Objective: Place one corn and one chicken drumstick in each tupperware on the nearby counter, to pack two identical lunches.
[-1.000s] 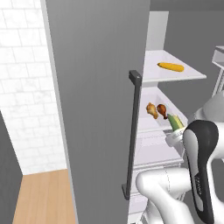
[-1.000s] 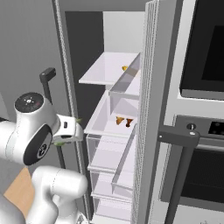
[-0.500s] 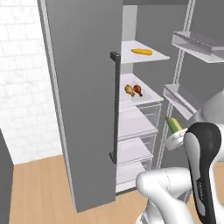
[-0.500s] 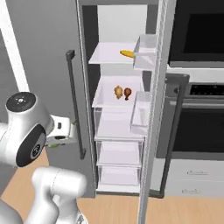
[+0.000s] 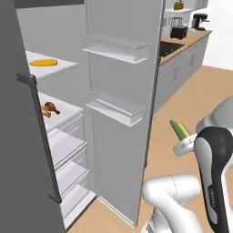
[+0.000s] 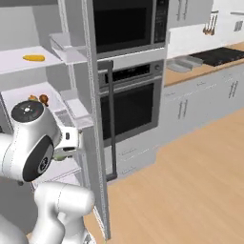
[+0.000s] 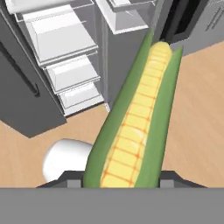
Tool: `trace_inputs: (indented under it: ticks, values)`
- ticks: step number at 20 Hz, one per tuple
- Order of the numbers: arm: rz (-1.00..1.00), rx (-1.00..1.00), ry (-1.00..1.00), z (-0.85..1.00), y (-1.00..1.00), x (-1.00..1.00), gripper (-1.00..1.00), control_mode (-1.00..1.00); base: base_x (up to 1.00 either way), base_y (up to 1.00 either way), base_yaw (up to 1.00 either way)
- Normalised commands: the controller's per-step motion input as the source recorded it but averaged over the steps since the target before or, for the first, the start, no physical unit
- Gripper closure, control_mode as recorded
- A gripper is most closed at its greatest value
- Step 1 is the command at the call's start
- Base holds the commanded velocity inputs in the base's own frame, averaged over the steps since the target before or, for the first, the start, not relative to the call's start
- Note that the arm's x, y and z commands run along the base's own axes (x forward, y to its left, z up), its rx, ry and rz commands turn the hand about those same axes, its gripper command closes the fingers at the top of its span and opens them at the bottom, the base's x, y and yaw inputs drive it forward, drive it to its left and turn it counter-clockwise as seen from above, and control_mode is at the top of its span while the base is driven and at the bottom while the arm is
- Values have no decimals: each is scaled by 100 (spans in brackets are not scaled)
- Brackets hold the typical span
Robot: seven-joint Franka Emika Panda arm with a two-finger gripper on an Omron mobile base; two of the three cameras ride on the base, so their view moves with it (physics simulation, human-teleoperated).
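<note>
My gripper (image 7: pixel 121 180) is shut on a corn cob (image 7: pixel 135 118) with green husk, which sticks up from the hand. In the left base view that corn (image 5: pixel 180 129) rises from the gripper (image 5: pixel 183 144) above the wooden floor, right of the open fridge. A second corn (image 5: pixel 43 62) lies on the fridge's upper shelf, also seen as the corn (image 6: pixel 33 58) at the far left. Chicken drumsticks (image 5: pixel 49 108) rest on the shelf below, the same drumsticks (image 6: pixel 39 99) showing above the arm. The counter (image 6: pixel 193 72) carries pale shallow tupperware (image 6: pixel 184 63).
The open fridge door (image 5: pixel 123 104) with its empty racks stands just left of the hand. A wall oven (image 6: pixel 128 102) and microwave (image 6: pixel 127 24) sit beside the fridge. A cooktop (image 6: pixel 221 55) and a coffee machine (image 5: pixel 198 21) are on the counter. Wooden floor (image 6: pixel 190 176) lies open ahead.
The whole picture has swung: the base has turned right, away from the fridge and toward the counter. The corn stays in the gripper.
</note>
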Motion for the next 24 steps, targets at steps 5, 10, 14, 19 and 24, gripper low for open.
trace_inputs:
  ticks: [5, 10, 14, 19, 24]
  values:
    - [0, 0, 0, 0, 0, 0, 100, 100, 0, -21, -96]
    - [0, 0, 0, 0, 0, 0, 100, 100, 46, -61, -53]
    - [0, 0, 0, 0, 0, 0, 100, 100, 97, -62, 12]
    - [0, 0, 0, 0, 0, 0, 100, 100, 100, -62, 34]
    - [0, 0, 0, 0, 0, 0, 100, 100, 100, -42, 34]
